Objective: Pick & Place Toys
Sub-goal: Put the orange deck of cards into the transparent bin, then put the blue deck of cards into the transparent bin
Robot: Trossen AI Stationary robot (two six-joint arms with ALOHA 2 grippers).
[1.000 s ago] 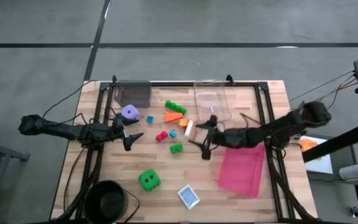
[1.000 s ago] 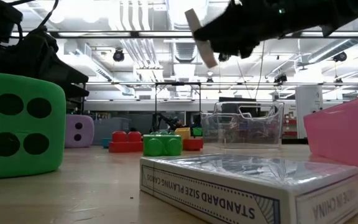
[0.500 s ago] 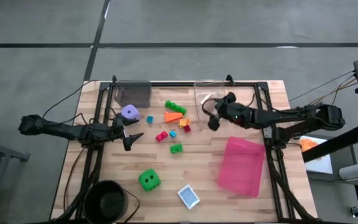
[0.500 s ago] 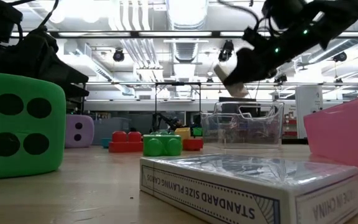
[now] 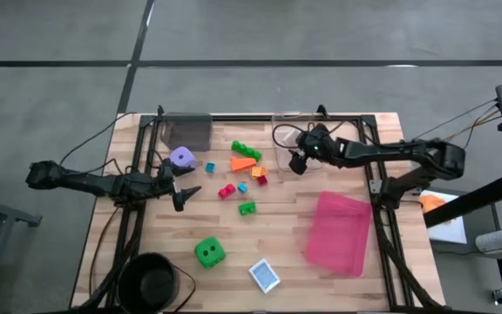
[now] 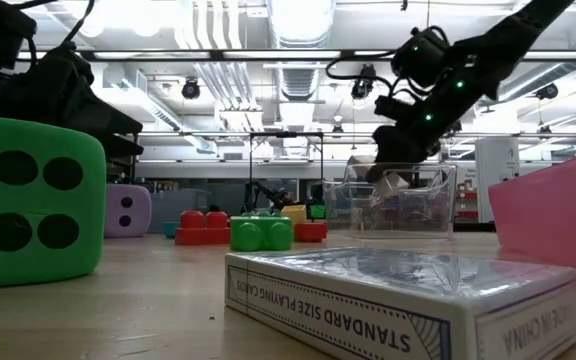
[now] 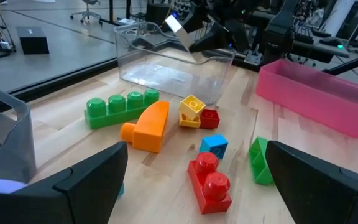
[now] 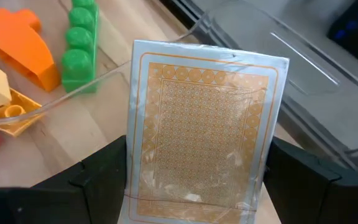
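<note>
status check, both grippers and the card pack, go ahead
Right gripper shut on orange-white card pack, over clear plastic box rim. Left gripper open, idle near purple die. Nothing in the way.

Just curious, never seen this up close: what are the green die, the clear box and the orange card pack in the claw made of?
Green die: probably soft foam or matte plastic, dull with rounded edges.
Clear box: thin transparent plastic; the table shows through it.
Orange pack, held in the right claw: likely cardboard in glossy wrap, judging by the sheen and wrinkles.
</note>
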